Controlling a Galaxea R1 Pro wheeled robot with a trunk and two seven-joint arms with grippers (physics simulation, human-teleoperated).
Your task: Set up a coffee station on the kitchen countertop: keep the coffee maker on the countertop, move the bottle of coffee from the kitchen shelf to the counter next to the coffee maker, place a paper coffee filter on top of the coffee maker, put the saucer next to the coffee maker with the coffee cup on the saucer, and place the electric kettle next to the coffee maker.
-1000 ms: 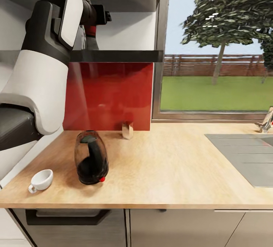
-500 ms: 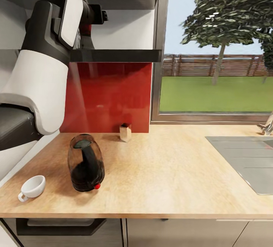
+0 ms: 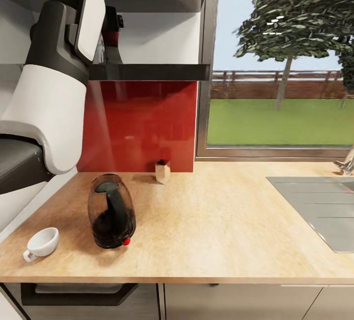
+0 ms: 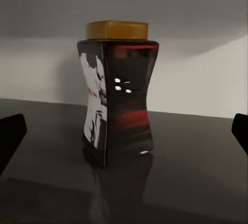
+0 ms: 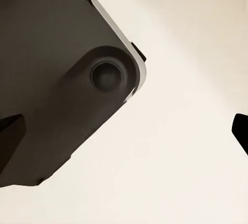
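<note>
The bottle of coffee (image 4: 119,97), dark with a red band and a gold lid, stands upright on the dark kitchen shelf (image 3: 157,72). My left gripper (image 4: 125,133) is open and level with it. Its fingertips (image 4: 11,135) sit wide to either side, short of the bottle. In the head view my raised left arm covers most of the bottle (image 3: 112,40). A dark glass electric kettle (image 3: 111,212) stands on the wooden countertop (image 3: 211,221), with a white coffee cup (image 3: 42,242) to its left near the front edge. My right gripper (image 5: 125,131) is open and holds nothing.
A small tan box (image 3: 162,171) stands against the red backsplash. A steel sink (image 3: 314,207) and a faucet (image 3: 346,162) are at the counter's right, below a window. An upper cabinet hangs close over the shelf. The right wrist view looks at a dark robot part (image 5: 57,69) over pale floor.
The head view shifted a second ago, sliding the counter things left. Since half a second ago my left wrist has moved left and farther in over the shelf.
</note>
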